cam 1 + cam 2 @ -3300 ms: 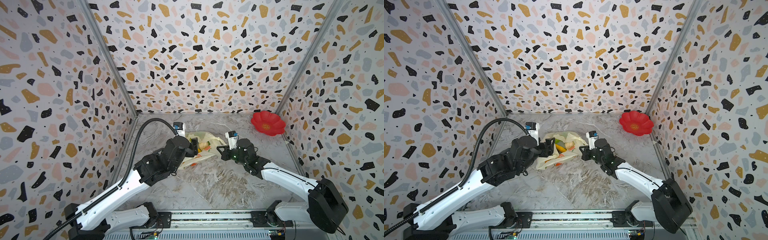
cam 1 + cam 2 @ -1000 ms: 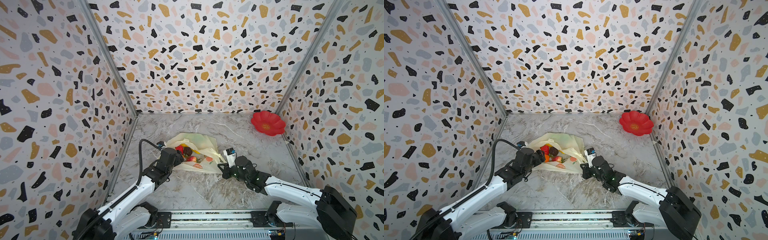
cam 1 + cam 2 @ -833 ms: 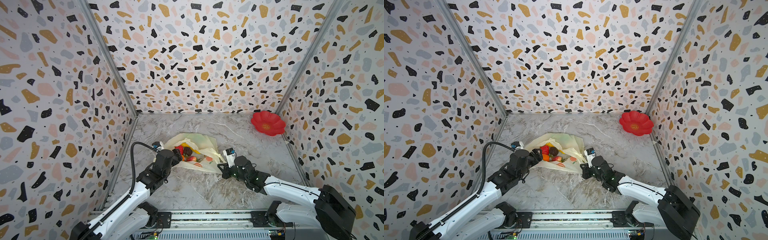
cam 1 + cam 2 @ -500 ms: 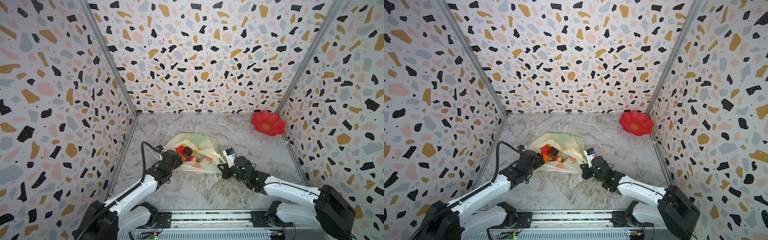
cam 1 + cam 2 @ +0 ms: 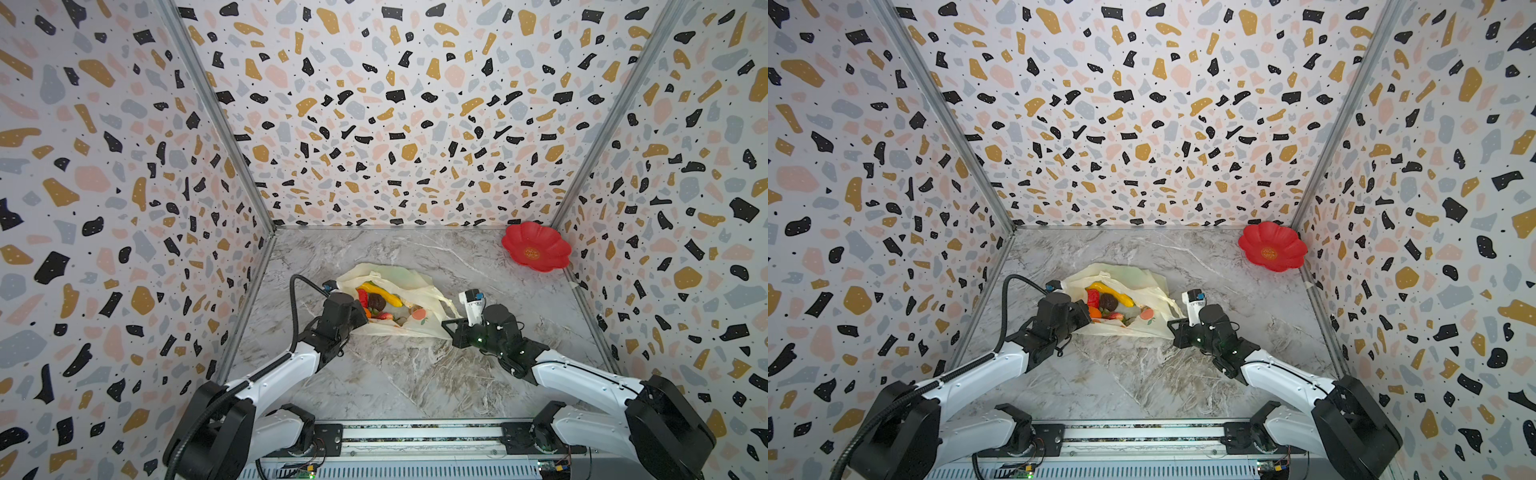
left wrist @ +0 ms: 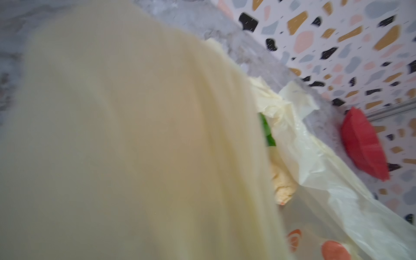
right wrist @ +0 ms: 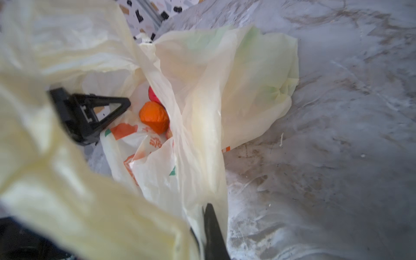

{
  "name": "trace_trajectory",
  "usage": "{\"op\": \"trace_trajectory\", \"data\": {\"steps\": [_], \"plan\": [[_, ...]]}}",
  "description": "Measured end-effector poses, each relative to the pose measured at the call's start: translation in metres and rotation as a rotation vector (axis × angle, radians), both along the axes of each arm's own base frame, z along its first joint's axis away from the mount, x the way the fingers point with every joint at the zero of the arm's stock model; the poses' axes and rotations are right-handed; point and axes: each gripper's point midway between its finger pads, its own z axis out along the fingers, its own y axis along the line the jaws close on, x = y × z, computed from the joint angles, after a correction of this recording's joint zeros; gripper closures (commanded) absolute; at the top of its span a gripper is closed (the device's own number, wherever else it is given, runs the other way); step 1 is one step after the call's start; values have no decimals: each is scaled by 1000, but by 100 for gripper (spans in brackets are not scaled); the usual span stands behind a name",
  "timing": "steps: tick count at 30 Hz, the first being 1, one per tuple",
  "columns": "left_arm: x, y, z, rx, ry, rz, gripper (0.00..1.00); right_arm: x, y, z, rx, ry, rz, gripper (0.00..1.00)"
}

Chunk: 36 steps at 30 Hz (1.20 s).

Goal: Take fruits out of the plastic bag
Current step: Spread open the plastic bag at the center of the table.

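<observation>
We see right end effector (image 5: 448,327) clamped on bag (image 5: 399,274); left end effector (image 5: 360,317) closed by orange (image 7: 154,117), hold unclear. Risk: snagged film drags, fruits (image 5: 377,301) spill.

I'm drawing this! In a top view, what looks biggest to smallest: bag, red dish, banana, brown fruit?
Largest to smallest:
1. plastic bag
2. red dish
3. banana
4. brown fruit
The dish sits farther back, yet looks clearly second.
</observation>
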Motion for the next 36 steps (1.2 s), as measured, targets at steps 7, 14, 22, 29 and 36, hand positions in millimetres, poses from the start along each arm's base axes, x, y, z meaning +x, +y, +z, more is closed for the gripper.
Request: {"op": "trace_trajectory", "data": {"steps": [7, 14, 22, 29, 36], "plan": [[-25, -5, 34, -108, -206, -91, 100, 14, -15, 9, 145, 48, -8, 100], [-45, -5, 22, -137, -243, -138, 100, 19, -22, -16, 141, 155, -24, 82], [-45, -13, 11, -93, -228, -197, 100, 27, -34, 22, -10, -7, -54, 18], [-44, -15, 1, -44, -210, -222, 100, 18, -30, 79, -239, -208, -85, 11], [-47, -21, -7, -12, -192, -255, 100, -30, 7, 130, -441, -362, -49, 18]]}}
